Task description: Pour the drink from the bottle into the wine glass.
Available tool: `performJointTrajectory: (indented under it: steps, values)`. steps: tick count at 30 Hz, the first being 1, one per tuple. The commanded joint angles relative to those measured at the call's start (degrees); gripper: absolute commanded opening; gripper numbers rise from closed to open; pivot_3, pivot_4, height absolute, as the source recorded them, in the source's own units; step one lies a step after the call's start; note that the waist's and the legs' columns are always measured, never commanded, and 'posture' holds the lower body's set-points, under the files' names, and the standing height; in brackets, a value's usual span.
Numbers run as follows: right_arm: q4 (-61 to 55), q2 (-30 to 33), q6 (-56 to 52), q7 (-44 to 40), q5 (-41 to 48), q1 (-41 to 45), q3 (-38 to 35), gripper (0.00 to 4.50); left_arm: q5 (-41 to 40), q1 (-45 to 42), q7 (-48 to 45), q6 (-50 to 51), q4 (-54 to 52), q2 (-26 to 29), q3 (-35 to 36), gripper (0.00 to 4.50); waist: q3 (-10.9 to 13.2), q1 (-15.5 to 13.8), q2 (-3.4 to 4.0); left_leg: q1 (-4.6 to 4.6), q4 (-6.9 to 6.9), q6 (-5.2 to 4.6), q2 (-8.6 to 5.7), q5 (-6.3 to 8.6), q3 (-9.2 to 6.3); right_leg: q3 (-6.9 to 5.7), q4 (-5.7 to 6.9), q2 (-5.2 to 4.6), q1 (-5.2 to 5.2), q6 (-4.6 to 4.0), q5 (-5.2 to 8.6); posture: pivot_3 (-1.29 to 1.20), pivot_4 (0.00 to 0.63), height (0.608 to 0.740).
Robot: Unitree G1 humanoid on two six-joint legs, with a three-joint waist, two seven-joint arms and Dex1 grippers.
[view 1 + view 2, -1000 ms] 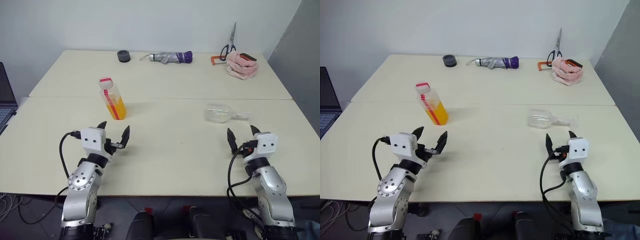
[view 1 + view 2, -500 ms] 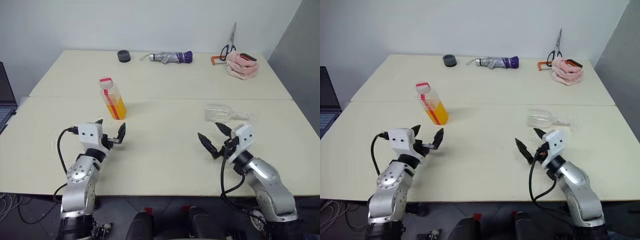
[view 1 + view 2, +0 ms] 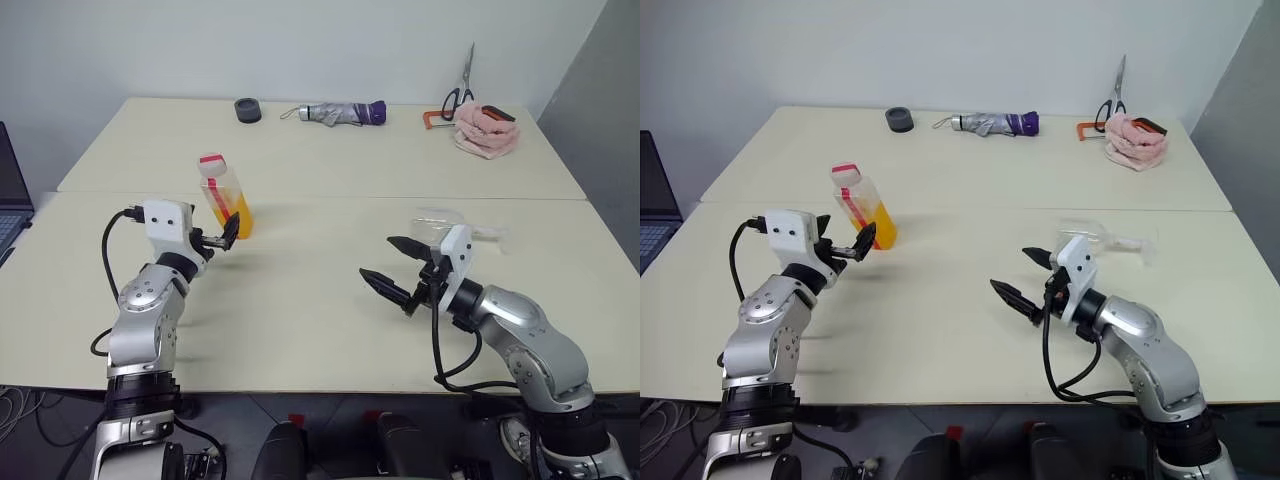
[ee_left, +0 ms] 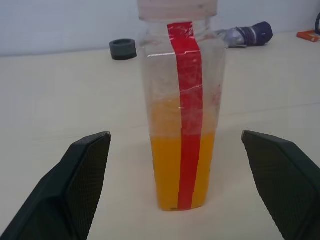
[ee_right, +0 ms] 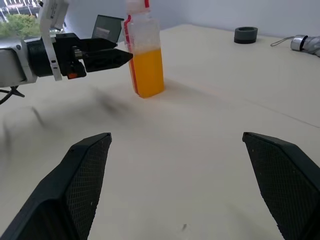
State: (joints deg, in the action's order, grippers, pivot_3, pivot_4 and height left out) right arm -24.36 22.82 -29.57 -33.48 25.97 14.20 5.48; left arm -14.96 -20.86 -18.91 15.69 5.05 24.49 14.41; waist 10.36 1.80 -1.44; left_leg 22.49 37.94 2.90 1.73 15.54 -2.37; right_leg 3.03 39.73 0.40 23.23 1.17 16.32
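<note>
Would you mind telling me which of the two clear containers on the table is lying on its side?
The wine glass, beside the right gripper, lies on its side. The bottle, part full of orange drink, stands upright.

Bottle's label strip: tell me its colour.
Red, a vertical strip down the clear bottle; clearest in the left wrist view.

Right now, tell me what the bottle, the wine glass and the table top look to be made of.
Bottle: looks like clear, slightly cloudy plastic; orange drink shows through, glossy red strip. Wine glass: clear, colourless, probably glass; it lies on its side. Table: smooth matte cream surface, maybe laminate.
</note>
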Motion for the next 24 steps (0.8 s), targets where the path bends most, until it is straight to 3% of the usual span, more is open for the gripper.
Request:
performJointTrajectory:
  steps: [1,24]
  values:
    - [-0.78,-0.54,0.37,0.39,0.33,1.42,-0.86,4.5,0.84,-2.41,-0.54,-1.92,0.88,1.07,-0.03,4.48,0.0,-0.04,0.0,0.05,0.01,0.0,0.0,0.0,-0.08,-0.11,-0.02,-0.02,0.0,0.0,0.0,0.0,0.15,0.74]
    - [0.74,-1.64,0.95,0.38,0.19,3.6,-1.18,4.5,3.38,-14.19,-3.05,-7.58,15.96,1.1,-1.79,4.48,0.0,-0.13,0.0,0.32,0.04,0.02,-0.1,-0.01,-0.53,-0.63,-0.09,-0.14,0.0,-0.02,-0.01,0.0,0.15,0.74]
